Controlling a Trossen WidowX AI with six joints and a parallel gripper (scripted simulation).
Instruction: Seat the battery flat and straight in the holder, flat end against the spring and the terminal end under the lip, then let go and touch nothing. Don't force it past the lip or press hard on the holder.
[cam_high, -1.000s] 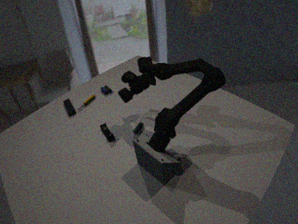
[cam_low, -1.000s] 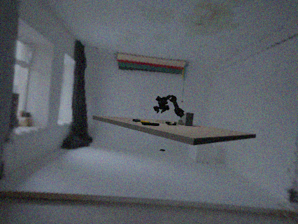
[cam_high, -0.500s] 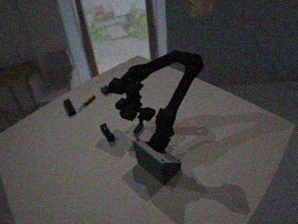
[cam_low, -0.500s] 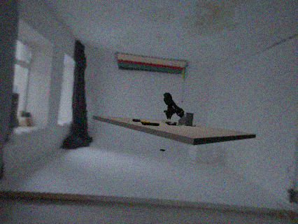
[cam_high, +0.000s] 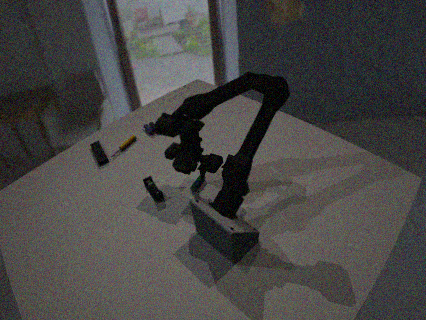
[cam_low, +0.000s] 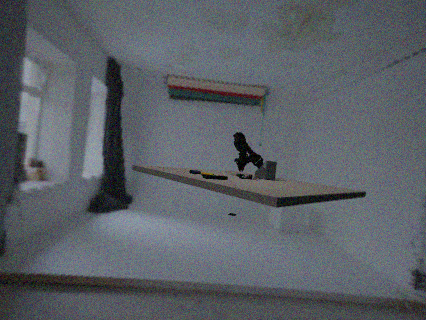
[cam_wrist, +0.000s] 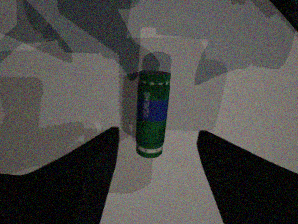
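Clock: twelve is the top of the overhead view, with the battery at the centre of the dial.
Black block: this dark oblong (cam_high: 99, 153) (cam_low: 218, 177) lies farthest left on the pale table (cam_high: 100, 240) (cam_low: 300, 192), between nine and ten o'clock.
Screwdriver: the yellow-handled screwdriver (cam_high: 127, 143) (cam_low: 205, 174) lies at ten, its shaft pointing toward the black block.
Blue piece: a small blue and dark piece (cam_high: 149, 128) (cam_low: 194, 172) sits between ten and eleven, partly beside the arm's dark outline (too grainy to name).
Holder: what looks like the battery holder (cam_high: 153, 190) (cam_low: 245, 176) stands near nine o'clock, dark and narrow, apart from the battery.
Gripper: the gripper (cam_high: 199, 175) (cam_low: 240, 168) (cam_wrist: 158, 135) points down over the battery, its jaws partway open and gripping nothing.
Battery: the green battery (cam_high: 198, 183) (cam_wrist: 151, 115) lies on the table, out of the holder; in the wrist view it shows between the two fingers, clear of both sides, its blue band mid-body and its pale ring toward six o'clock.
Base: the grey base (cam_high: 212, 232) (cam_low: 270, 170) stands at five o'clock, near the battery.
Arm: the black arm (cam_high: 257, 130) (cam_low: 243, 145) rises from the base, its elbow toward one o'clock (it folds back above the table).
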